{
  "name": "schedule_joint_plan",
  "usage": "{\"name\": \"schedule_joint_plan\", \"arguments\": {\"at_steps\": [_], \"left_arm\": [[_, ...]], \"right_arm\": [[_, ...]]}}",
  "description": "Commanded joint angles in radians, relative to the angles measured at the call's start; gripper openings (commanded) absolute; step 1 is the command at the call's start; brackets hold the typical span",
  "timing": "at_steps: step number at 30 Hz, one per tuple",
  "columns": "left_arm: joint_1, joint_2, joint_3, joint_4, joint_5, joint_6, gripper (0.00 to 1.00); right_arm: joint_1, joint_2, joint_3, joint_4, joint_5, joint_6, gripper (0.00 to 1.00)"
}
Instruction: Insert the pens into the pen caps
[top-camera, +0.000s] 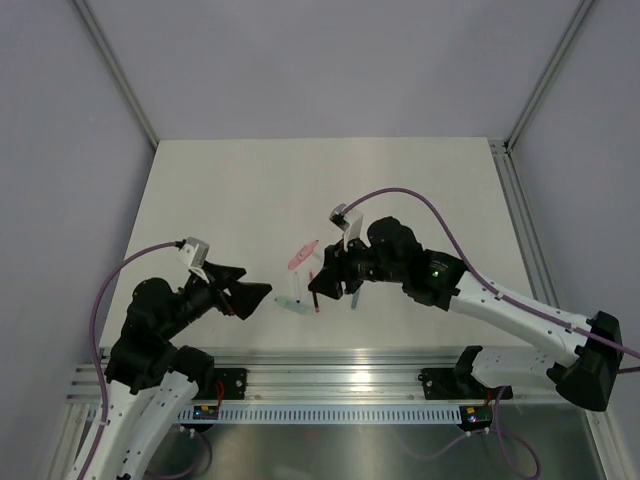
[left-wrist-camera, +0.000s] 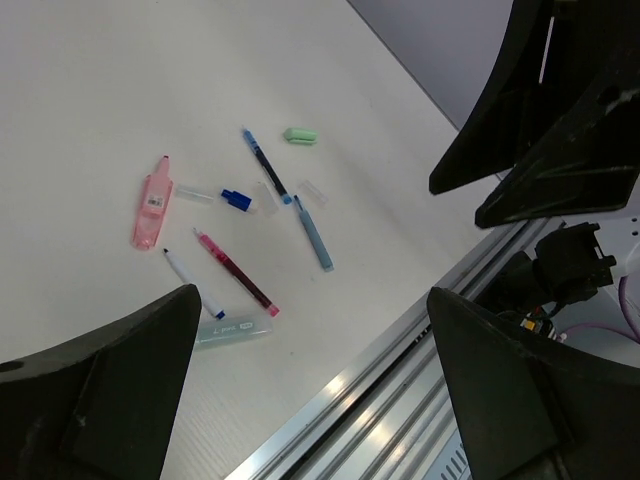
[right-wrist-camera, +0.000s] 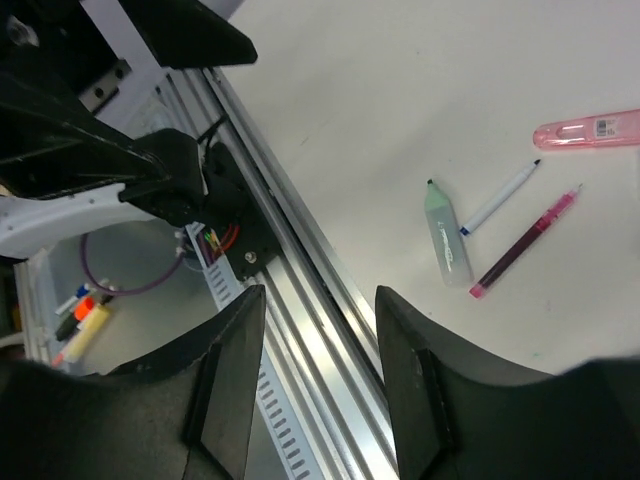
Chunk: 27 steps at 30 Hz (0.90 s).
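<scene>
A pale pink pen cap (left-wrist-camera: 152, 203) and a mint pen cap (left-wrist-camera: 232, 329) lie flat on the white table. Between them are a red pen (left-wrist-camera: 237, 272) and a white pen with a blue tip (left-wrist-camera: 192, 283). Farther along lie a dark blue pen (left-wrist-camera: 265, 165) and a light blue pen (left-wrist-camera: 314, 232). The right wrist view shows the pink cap (right-wrist-camera: 588, 130), mint cap (right-wrist-camera: 447, 232) and red pen (right-wrist-camera: 525, 242). My left gripper (top-camera: 255, 290) is open and empty, left of the cluster. My right gripper (top-camera: 325, 278) is open and empty, hovering over the cluster's right side and hiding some pens from above.
A small green piece (left-wrist-camera: 300, 135), a short blue piece (left-wrist-camera: 237, 200) and clear tube bits lie among the pens. The aluminium rail (top-camera: 330, 370) runs along the table's near edge. The right arm (left-wrist-camera: 540, 110) looms at the upper right of the left wrist view.
</scene>
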<state>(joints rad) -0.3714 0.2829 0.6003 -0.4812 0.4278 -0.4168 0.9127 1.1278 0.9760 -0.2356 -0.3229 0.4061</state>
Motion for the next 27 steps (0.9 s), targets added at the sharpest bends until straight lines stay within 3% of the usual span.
{"name": "schedule_joint_plan", "arguments": {"at_steps": [1,6,10,27], "left_arm": [[0.019,-0.028,0.033,0.004,-0.056,-0.005,0.99],[0.023,-0.025,0.041,-0.037,-0.148,-0.028,0.99],[0.034,-0.034,0.058,-0.088,-0.324,-0.053,0.99],[0.058,-0.054,0.115,-0.246,-0.718,-0.198,0.99]], "right_arm": [[0.084,0.093,0.101,-0.091,0.194,-0.118,0.55],[0.17,0.214,0.159,-0.099,0.254,-0.144,0.5],[0.212,0.329,0.207,-0.093,0.314,-0.161,0.47],[0.264,0.694,0.4,-0.123,0.358,-0.285,0.43]]}}
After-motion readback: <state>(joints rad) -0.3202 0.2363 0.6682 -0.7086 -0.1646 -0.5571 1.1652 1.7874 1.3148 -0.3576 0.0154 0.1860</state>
